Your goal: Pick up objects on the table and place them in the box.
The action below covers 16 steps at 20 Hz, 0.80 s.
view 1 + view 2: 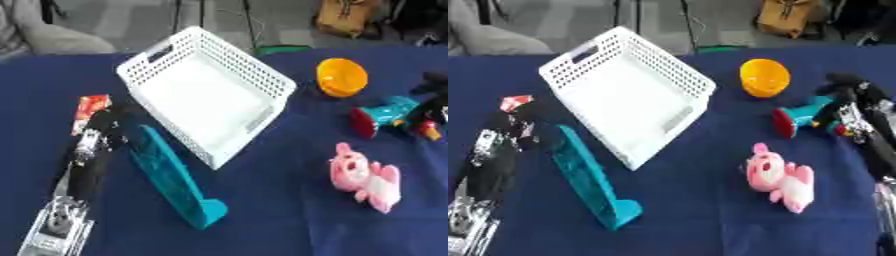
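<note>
A white perforated basket sits at the table's back centre with nothing in it. A long teal wedge-shaped object lies in front of it. My left hand rests by the wedge's upper end, next to a red and white packet. On the right, an orange bowl lies tipped. A teal toy with a red end lies below it, and my right hand is curled over its right end. A pink plush animal lies nearer the front.
A dark blue cloth covers the table. My left forearm runs up from the lower left corner and my right forearm runs along the right edge. A brown bag stands on the floor beyond the table.
</note>
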Each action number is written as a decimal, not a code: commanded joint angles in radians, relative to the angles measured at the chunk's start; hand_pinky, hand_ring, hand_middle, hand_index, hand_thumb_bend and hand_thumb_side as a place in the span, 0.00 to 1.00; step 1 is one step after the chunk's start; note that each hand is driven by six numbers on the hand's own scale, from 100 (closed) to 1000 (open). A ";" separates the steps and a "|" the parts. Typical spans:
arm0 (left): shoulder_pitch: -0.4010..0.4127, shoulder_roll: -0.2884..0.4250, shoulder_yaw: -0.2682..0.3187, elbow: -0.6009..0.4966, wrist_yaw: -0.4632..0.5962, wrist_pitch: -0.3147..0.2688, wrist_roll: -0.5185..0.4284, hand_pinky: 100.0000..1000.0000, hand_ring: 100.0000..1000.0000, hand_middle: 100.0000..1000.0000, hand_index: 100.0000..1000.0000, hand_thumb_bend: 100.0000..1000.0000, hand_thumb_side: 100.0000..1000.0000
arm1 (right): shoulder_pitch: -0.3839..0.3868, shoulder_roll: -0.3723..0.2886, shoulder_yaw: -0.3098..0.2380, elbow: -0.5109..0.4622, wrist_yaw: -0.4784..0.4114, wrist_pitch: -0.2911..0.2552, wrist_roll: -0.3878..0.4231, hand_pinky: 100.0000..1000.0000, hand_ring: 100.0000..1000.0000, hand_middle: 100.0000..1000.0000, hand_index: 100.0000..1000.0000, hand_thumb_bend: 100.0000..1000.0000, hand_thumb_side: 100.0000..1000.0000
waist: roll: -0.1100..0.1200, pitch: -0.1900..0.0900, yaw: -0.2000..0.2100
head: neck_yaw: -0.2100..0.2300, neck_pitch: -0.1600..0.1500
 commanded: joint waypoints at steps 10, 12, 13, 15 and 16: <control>-0.004 0.000 0.009 -0.012 -0.004 -0.002 0.003 0.38 0.87 0.83 0.72 0.18 0.99 | -0.003 -0.012 -0.001 -0.012 -0.004 -0.002 0.000 0.31 0.42 0.61 0.81 0.00 0.61 | -0.001 -0.016 0.001 | -0.002 -0.005; -0.004 0.002 0.010 -0.013 -0.005 -0.003 0.005 0.38 0.87 0.83 0.72 0.18 0.99 | -0.004 -0.012 -0.001 -0.012 -0.004 -0.002 0.000 0.31 0.42 0.61 0.81 0.00 0.61 | -0.001 -0.016 0.001 | -0.002 -0.004; -0.006 0.005 0.014 -0.015 -0.008 -0.004 0.007 0.38 0.88 0.83 0.72 0.17 0.98 | -0.003 -0.012 -0.001 -0.012 -0.003 -0.002 0.000 0.31 0.42 0.61 0.81 0.00 0.61 | 0.000 -0.016 0.002 | -0.003 -0.004; -0.011 0.016 0.026 -0.022 -0.025 -0.005 0.015 0.38 0.88 0.83 0.72 0.15 0.95 | -0.003 -0.012 -0.001 -0.011 -0.003 -0.002 0.001 0.31 0.42 0.61 0.81 0.00 0.61 | 0.000 -0.016 0.002 | -0.004 -0.004; -0.015 0.023 0.034 -0.026 -0.042 -0.003 0.020 0.38 0.88 0.83 0.72 0.15 0.95 | -0.003 -0.013 -0.001 -0.011 -0.003 -0.002 0.001 0.31 0.42 0.61 0.81 0.00 0.61 | 0.001 -0.016 0.002 | -0.005 -0.004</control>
